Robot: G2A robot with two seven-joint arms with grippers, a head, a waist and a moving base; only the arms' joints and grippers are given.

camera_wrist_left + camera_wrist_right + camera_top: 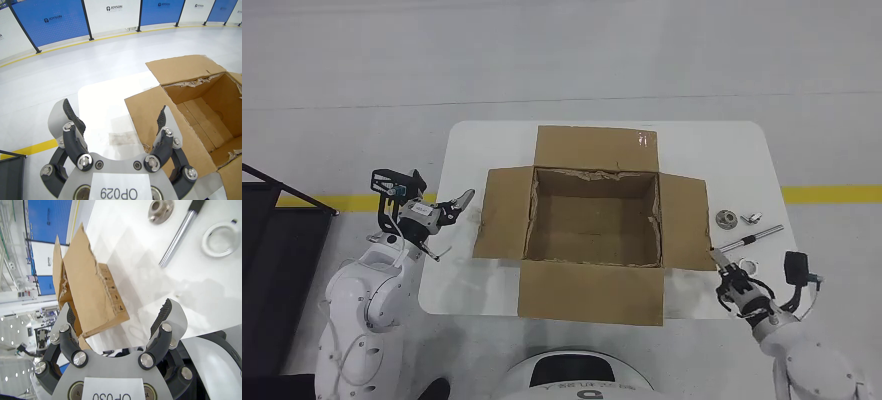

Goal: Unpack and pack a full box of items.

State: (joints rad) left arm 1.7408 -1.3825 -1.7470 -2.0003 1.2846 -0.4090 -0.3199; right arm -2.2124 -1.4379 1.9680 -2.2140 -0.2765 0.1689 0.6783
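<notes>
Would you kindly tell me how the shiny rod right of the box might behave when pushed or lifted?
The rod looks round and lies flat on the table, so a sideways push would probably roll it. Its polished surface may slip in a grip. It looks like metal, so it is probably stiff and heavy for its size.

Left gripper [459, 206] empty, fingers spread wide, hovers at the table [492, 150] left edge. Right gripper [726, 268] empty, fingers spread, near the front-right corner.
</notes>
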